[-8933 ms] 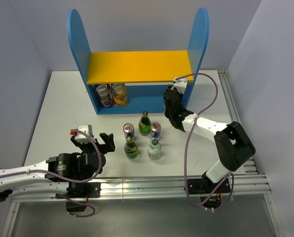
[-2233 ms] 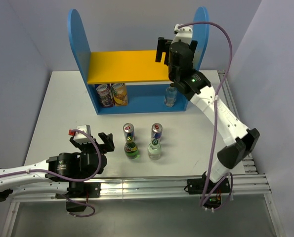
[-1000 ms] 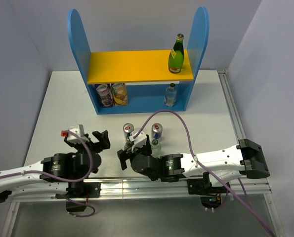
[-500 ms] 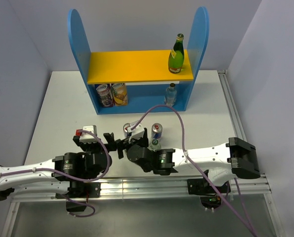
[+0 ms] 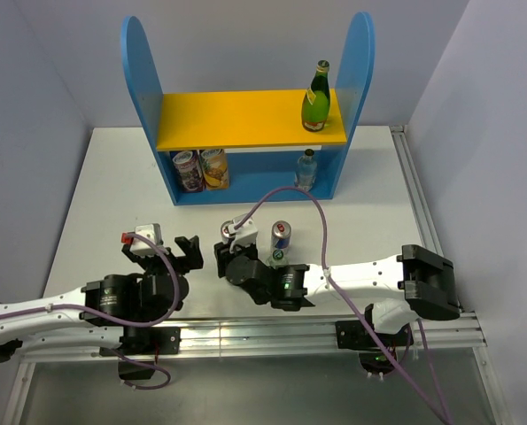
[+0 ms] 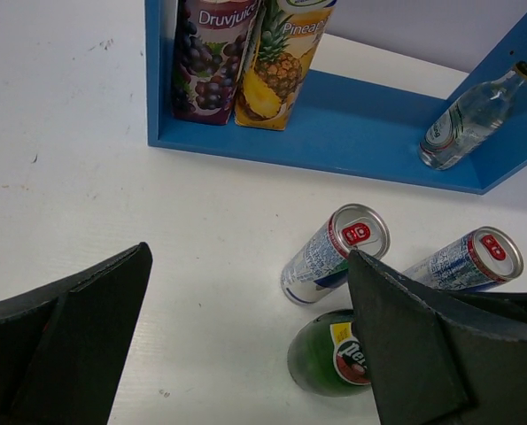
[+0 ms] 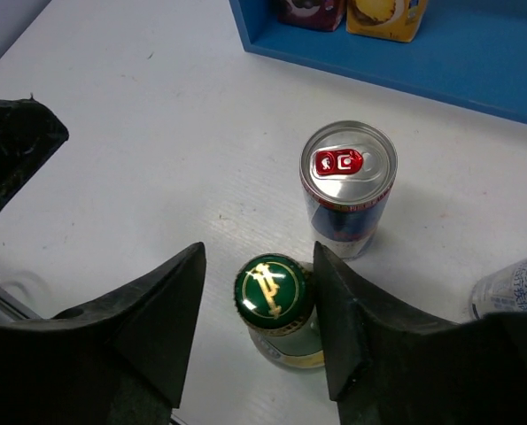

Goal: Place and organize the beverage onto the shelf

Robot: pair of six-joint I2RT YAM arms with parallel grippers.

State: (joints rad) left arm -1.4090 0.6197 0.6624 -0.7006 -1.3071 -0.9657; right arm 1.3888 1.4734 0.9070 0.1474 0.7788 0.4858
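The shelf [image 5: 236,119] stands at the back. A green bottle [image 5: 314,96] stands at the right end of its yellow board. A small clear bottle [image 5: 306,170] stands on the blue base below it. My right gripper [image 5: 230,258] is low over the front drinks. In the right wrist view it [image 7: 259,266] is open, with a finger on each side of a green-capped bottle [image 7: 275,289], small gaps showing. A can [image 7: 347,188] stands just behind the bottle. My left gripper [image 5: 176,250] is open and empty to the left, and the same bottle [image 6: 329,363] shows beside its right finger [image 6: 422,354].
Two juice cartons [image 5: 199,169] stand at the left of the shelf's base. A second can [image 5: 281,235] and a clear green-capped bottle [image 5: 277,258] stand right of my right gripper. The two grippers are close together near the front rail [image 5: 245,332].
The right arm set the clear bottle and the green bottle on the shelf, then swung down to the front row. Lately it shifted onto the green-capped bottle and the left gripper drew back left.
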